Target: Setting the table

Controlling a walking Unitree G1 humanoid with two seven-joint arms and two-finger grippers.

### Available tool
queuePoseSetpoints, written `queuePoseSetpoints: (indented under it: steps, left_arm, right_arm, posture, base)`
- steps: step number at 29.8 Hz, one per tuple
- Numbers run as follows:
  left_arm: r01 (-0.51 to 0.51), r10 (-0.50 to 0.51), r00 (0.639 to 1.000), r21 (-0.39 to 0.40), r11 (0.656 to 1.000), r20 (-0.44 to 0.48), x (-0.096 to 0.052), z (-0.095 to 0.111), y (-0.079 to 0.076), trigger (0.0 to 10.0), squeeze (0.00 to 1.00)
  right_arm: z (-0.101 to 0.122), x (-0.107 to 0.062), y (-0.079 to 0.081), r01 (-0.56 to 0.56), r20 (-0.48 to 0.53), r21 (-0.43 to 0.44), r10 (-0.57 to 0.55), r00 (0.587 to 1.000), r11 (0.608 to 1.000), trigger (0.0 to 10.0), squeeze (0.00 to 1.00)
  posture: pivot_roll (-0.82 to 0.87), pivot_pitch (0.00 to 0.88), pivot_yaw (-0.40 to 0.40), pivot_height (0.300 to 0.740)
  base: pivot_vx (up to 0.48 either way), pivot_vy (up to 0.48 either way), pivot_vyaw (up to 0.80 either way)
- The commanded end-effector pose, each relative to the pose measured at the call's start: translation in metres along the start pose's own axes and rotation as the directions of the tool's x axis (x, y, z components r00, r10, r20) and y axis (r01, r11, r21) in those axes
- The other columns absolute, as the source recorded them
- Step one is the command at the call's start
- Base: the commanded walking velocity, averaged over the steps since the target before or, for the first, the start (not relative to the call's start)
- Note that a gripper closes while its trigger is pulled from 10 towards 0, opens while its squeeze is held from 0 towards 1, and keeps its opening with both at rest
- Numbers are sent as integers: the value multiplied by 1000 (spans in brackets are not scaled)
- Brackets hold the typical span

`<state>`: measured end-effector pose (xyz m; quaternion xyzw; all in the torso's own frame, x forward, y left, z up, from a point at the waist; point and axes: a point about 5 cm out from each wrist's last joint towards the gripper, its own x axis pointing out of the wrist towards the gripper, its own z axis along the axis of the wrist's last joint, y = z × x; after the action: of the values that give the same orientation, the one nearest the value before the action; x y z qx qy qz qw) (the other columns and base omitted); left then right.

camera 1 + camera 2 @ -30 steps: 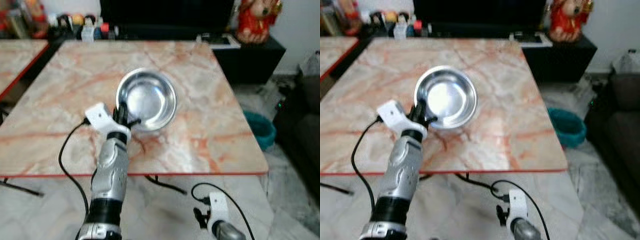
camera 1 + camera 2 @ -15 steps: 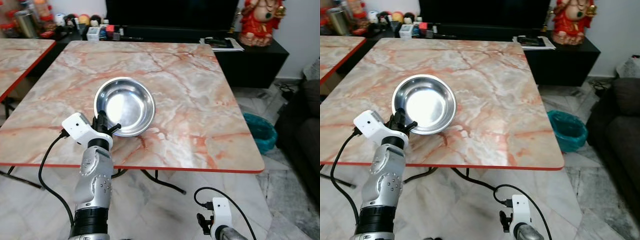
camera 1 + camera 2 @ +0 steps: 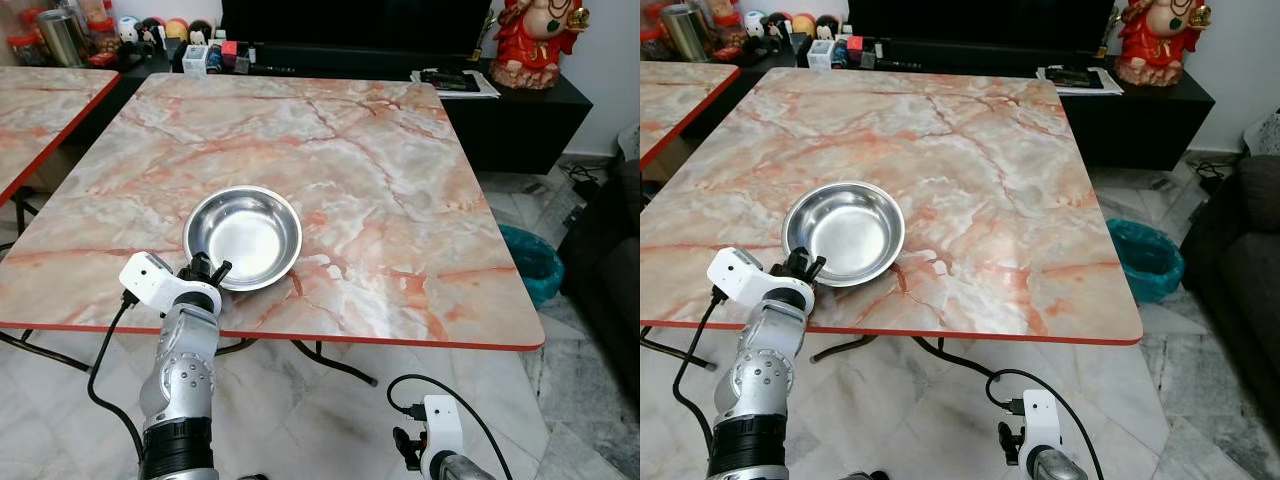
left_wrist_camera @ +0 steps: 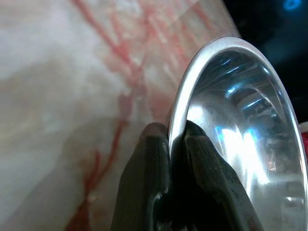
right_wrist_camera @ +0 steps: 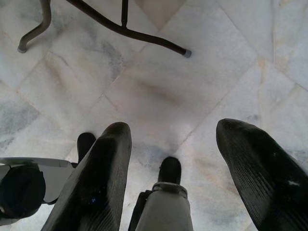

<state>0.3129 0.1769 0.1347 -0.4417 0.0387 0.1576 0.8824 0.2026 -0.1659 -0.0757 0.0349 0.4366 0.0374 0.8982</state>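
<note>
A shiny steel bowl (image 3: 243, 236) is held low over the pink marble table (image 3: 380, 170), near its front-left edge. My left gripper (image 3: 206, 270) is shut on the bowl's near rim; in the left wrist view its two black fingers (image 4: 154, 183) pinch the thin steel rim (image 4: 180, 120), one inside and one outside. My right arm hangs low beside the table, and its gripper (image 5: 173, 168) stands open above the marble floor with nothing between its fingers.
A second marble table (image 3: 40, 100) stands at the left. A black cabinet with bottles, a red figurine (image 3: 540, 40) and papers lies behind. A teal bin (image 3: 528, 262) and a dark sofa (image 3: 610, 260) are at the right. Black table legs (image 5: 125, 29) cross the floor.
The view has pulled back and tilted, so the table sits differently in frame. The bowl, still held by my left gripper, now is nearer the table's front edge.
</note>
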Motion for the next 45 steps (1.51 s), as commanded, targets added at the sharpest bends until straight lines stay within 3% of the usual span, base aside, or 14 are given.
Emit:
queuePoseSetpoints:
  steps: [1, 8, 14, 21, 26, 27, 29, 31, 33, 34, 40, 43, 44, 45]
  left_arm:
    - [1, -1, 1000, -36, 999, 3, -2, 5, -5, 10000, 0]
    - [-21, 21, 1000, -36, 999, -4, -6, 10, -8, 10000, 0]
    - [-66, 67, 996, 21, 998, -56, -6, 6, -4, 10000, 0]
    - [-82, 84, 993, 24, 996, -84, -7, 2, -4, 10000, 322]
    - [-95, 97, 991, 27, 995, -94, -7, 1, -4, 10000, 337]
    - [-100, 102, 990, 26, 995, -93, -7, 2, -3, 10000, 561]
    - [-103, 105, 990, 26, 994, -93, -7, 2, -3, 10000, 608]
    - [-106, 108, 990, 28, 994, -93, -7, 2, -3, 10000, 773]
    - [-107, 110, 990, 29, 994, -94, -7, 2, -3, 10000, 827]
    - [-110, 112, 989, 29, 994, -94, -7, 2, -3, 10000, 1000]
    - [-113, 115, 989, 30, 993, -96, -7, 3, -4, 10000, 984]
    - [-107, 110, 990, 37, 994, -90, -8, 5, -6, 10000, 898]
    - [-106, 109, 991, 39, 994, -83, -8, 7, -6, 10000, 0]
    - [-105, 108, 991, 39, 994, -76, -10, 9, -7, 10000, 0]
  right_arm:
    - [-2, 0, -1, 1, -11, -4, -1, 1000, 1000, 10000, 0]
    - [-2, 0, 0, -3, -11, -7, 3, 1000, 1000, 10000, 0]
    - [0, 0, 1, -11, -11, -13, 11, 1000, 1000, 10000, 0]
    - [-1, 0, 2, -12, -13, -12, 12, 1000, 1000, 10000, 0]
    - [-1, 0, 3, -12, -14, -10, 12, 1000, 1000, 10000, 0]
    - [-1, 0, 3, -12, -14, -9, 12, 1000, 1000, 10000, 0]
    - [-1, 0, 3, -13, -14, -9, 13, 1000, 1000, 10000, 0]
    - [-1, 0, 3, -13, -15, -9, 13, 1000, 1000, 10000, 0]
    - [-1, 0, 3, -13, -15, -9, 13, 1000, 1000, 10000, 0]
    - [-1, 0, 3, -13, -15, -8, 13, 1000, 1000, 10000, 0]
    - [-2, 0, 3, -11, -16, -5, 11, 1000, 1000, 10000, 0]
    - [-2, 0, 3, -11, -16, -4, 11, 1000, 1000, 10000, 0]
    - [-2, 0, 3, -11, -15, -4, 11, 1000, 1000, 10000, 0]
    - [-2, 0, 2, -10, -15, -3, 10, 1000, 1000, 10000, 0]
  posture:
    - [97, 91, -45, 740]
    - [98, 89, -45, 740]
    - [101, 83, -43, 740]
    - [100, 81, -39, 740]
    - [99, 85, -39, 740]
    - [101, 88, -40, 740]
    - [101, 89, -40, 740]
    - [103, 91, -40, 740]
    - [103, 91, -40, 740]
    - [103, 94, -40, 740]
    - [101, 93, -38, 740]
    - [101, 93, -38, 740]
    - [101, 93, -38, 740]
    - [104, 95, -41, 740]
  base:
    - [0, 0, 0]
    - [0, 0, 0]
    - [0, 0, 0]
    - [0, 0, 0]
    - [0, 0, 0]
    - [0, 0, 0]
    - [0, 0, 0]
    - [0, 0, 0]
    - [0, 0, 0]
    - [0, 0, 0]
    - [0, 0, 0]
    - [0, 0, 0]
    - [0, 0, 0]
    - [0, 0, 0]
